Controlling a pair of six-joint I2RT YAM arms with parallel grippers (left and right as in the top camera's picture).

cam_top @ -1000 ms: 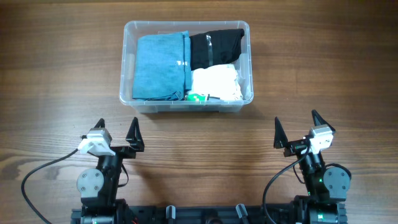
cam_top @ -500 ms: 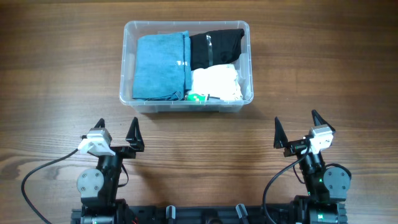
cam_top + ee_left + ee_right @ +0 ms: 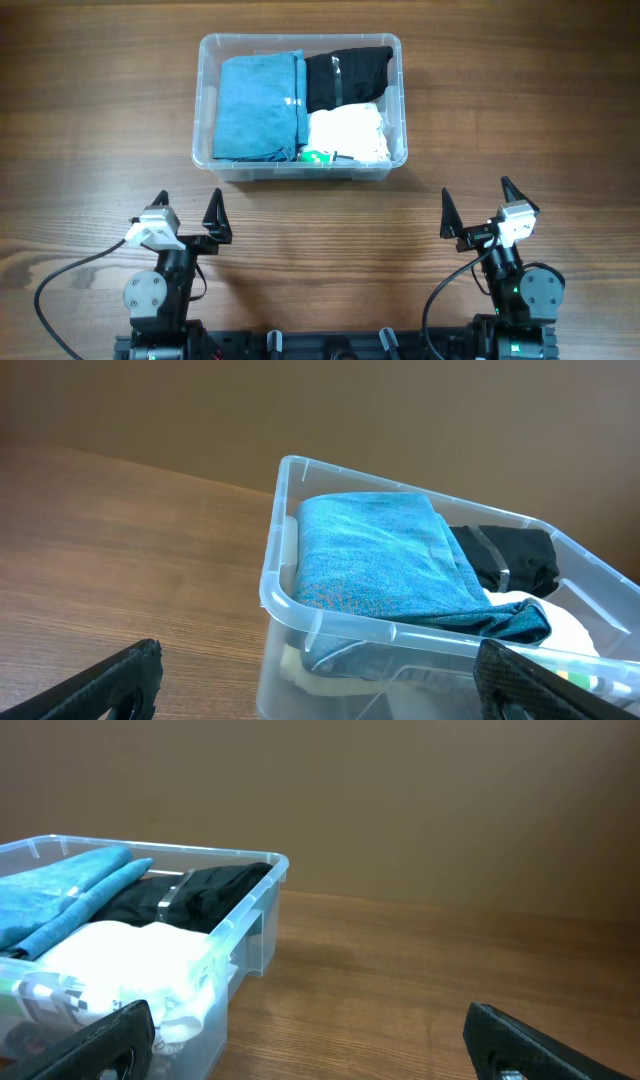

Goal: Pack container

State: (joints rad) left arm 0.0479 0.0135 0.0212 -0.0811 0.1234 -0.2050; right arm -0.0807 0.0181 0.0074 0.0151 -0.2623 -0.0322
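Note:
The clear plastic container (image 3: 397, 95) sits at the back middle of the table. It holds a folded blue cloth (image 3: 255, 105), a black cloth (image 3: 345, 78), a white cloth (image 3: 345, 133) and a small green item (image 3: 315, 157). It also shows in the left wrist view (image 3: 275, 575) and the right wrist view (image 3: 262, 885). My left gripper (image 3: 188, 212) is open and empty at the near left, apart from the container. My right gripper (image 3: 478, 208) is open and empty at the near right.
Bare wooden table (image 3: 90, 120) surrounds the container on all sides. Black cables (image 3: 60, 280) trail from both arm bases at the front edge.

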